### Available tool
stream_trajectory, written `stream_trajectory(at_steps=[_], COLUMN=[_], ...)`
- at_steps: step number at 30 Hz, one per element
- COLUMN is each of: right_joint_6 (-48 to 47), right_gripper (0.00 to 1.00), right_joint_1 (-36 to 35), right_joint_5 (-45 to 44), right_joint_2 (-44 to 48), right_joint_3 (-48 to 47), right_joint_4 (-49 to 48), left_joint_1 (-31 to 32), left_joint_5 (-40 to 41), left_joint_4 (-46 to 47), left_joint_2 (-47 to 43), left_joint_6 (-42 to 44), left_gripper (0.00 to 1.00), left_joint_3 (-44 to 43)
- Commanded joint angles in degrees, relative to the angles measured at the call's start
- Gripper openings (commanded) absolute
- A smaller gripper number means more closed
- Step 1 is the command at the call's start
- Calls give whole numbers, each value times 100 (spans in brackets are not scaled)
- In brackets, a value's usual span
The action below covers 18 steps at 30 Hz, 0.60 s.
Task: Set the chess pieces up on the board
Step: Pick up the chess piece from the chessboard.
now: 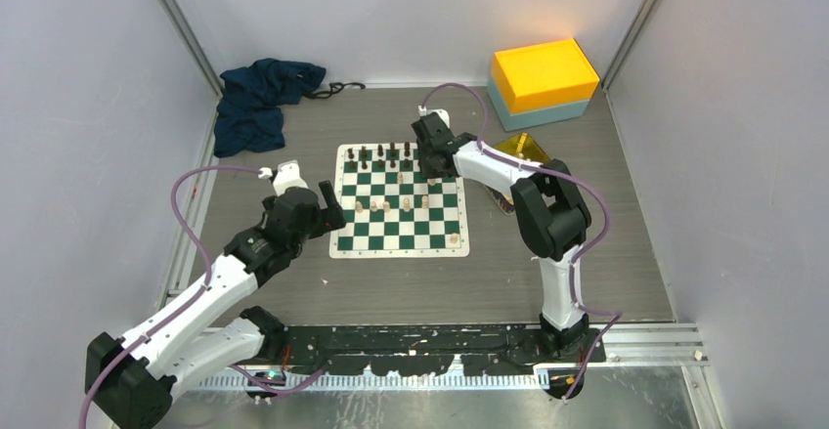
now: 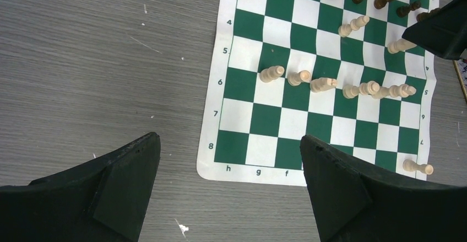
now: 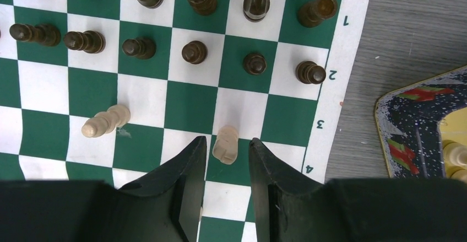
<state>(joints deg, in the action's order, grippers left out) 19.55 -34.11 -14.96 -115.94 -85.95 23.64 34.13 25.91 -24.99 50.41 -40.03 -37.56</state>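
The green and white board (image 1: 401,251) lies mid-table. Several cream chess pieces (image 1: 391,202) stand on its middle squares; the left wrist view shows a row of them (image 2: 322,84) across the board (image 2: 264,119). My right gripper (image 1: 430,160) hangs over the board's far right part. In its wrist view the gripper (image 3: 227,140) is open, and its fingers straddle one cream piece (image 3: 226,145) with a small gap on each side. Another cream piece (image 3: 106,121) stands to its left. My left gripper (image 1: 330,209) is open and empty (image 2: 229,137) over the table by the board's left edge.
Dark pieces (image 1: 381,155) fill the board's far rows, close ahead of the right fingers (image 3: 194,52). A gold tray (image 1: 523,148) with more cream pieces (image 3: 456,155) lies right of the board. A yellow box (image 1: 544,72) stands back right and a blue cloth (image 1: 259,102) back left.
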Motion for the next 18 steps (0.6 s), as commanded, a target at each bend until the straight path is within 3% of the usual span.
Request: stream_trajectory(at_steps=[1,12,18], right_joint_6=[-76,-66,-50], right_gripper=[40,38,26], right_joint_1=[21,65,68], right_joint_5=[55,87,107], right_joint_2=[-33,-154,-158], right_joint_3=[-282,-307,-343], right_joint_4=[-159,-154,-134], left_joint_1=[23,23,21], left_joint_5=[91,114,124], left_joint_4=[381,478,514], left_joint_2=[35,74,98], left_joint_6=[30,47,57], left_gripper=[98,99,98], left_joint_3=[-120,-68,-67])
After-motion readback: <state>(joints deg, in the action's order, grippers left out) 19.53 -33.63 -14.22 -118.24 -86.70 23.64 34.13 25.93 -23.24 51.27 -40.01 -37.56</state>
